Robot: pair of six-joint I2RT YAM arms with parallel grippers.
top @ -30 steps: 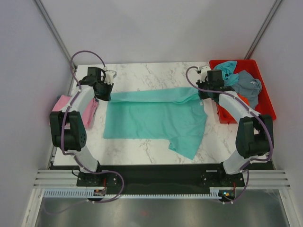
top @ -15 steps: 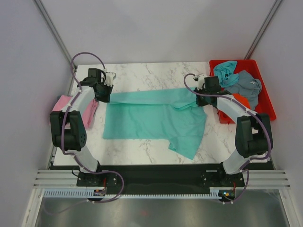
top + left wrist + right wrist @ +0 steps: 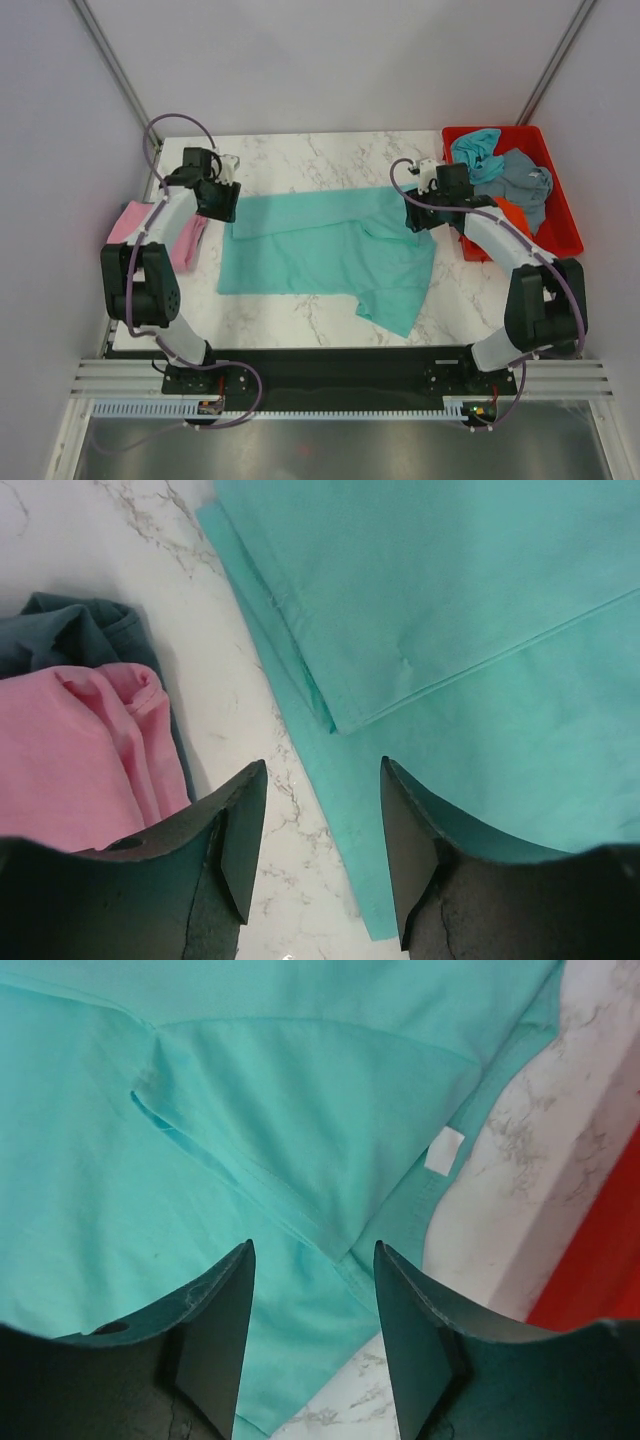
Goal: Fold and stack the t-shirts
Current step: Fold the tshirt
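The teal-green t-shirt [image 3: 330, 255] lies spread on the marble table, its far part folded over onto itself, one sleeve pointing toward the front. My left gripper [image 3: 224, 207] hovers over its left edge [image 3: 300, 695], open and empty [image 3: 320, 765]. My right gripper [image 3: 414, 216] hangs over the shirt's right fold [image 3: 300, 1160], open with nothing between its fingers [image 3: 314, 1245]. A pink t-shirt [image 3: 187, 240] [image 3: 70, 750] lies folded at the left on a dark grey-blue one [image 3: 60, 630]. Light blue [image 3: 478, 150], grey-blue [image 3: 525, 180] and orange [image 3: 510, 212] t-shirts sit crumpled in the tray.
The red plastic tray [image 3: 563, 228] stands at the table's right edge, close to my right arm. A white label [image 3: 444, 1150] shows on the teal shirt near the tray's red wall [image 3: 600, 1250]. Grey walls enclose the table on three sides.
Both grippers have opened and let go of the teal shirt's far edge. The folded part has settled flat on the shirt, a little nearer the front.
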